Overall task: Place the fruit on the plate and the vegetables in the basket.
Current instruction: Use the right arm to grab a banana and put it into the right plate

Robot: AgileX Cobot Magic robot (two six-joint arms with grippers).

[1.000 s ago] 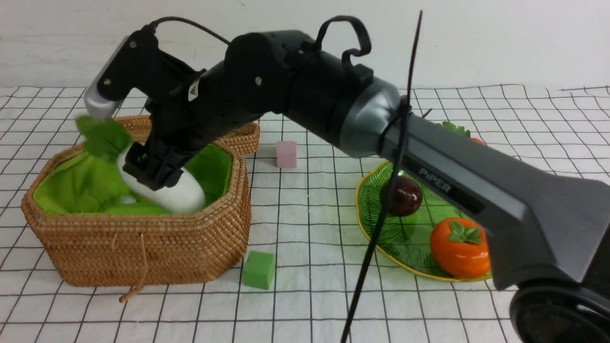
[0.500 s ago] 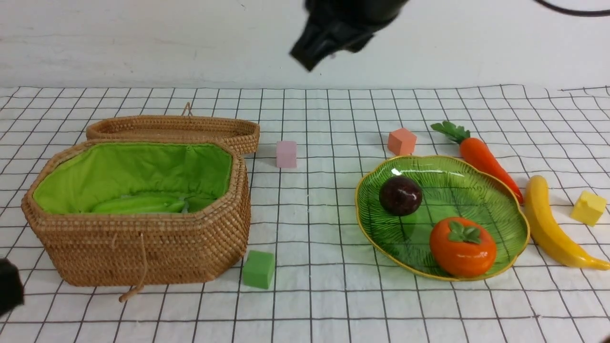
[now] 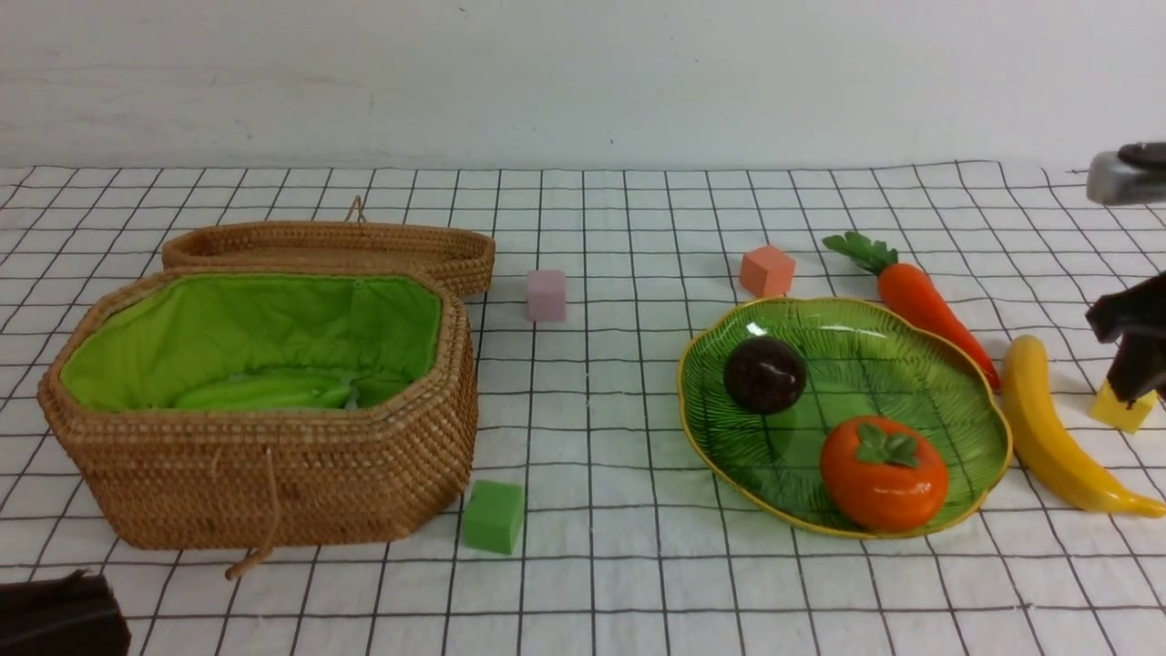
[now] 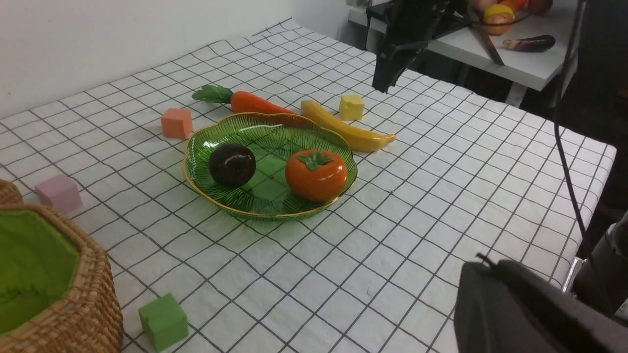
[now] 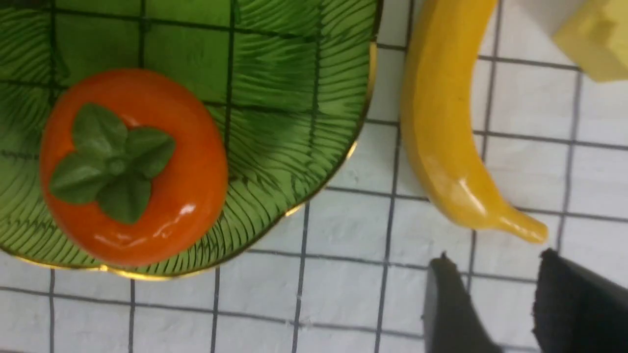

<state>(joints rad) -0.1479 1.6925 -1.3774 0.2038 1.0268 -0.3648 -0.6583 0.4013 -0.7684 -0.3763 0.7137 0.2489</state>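
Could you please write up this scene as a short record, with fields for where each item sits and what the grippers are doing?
on plate: mangosteen and persimmon, both on the plate
in basket: cucumber, lying in the basket
on cloth: carrot behind the plate, banana to its right, both on the cloth
right gripper: open, empty, near the banana's tip
left gripper: at the near left corner, state unclear
remaining: banana to plate, carrot to basket

White wall (image 3: 583, 82) behind a black-gridded white tablecloth (image 3: 592, 583); side table (image 4: 517, 61) beyond.
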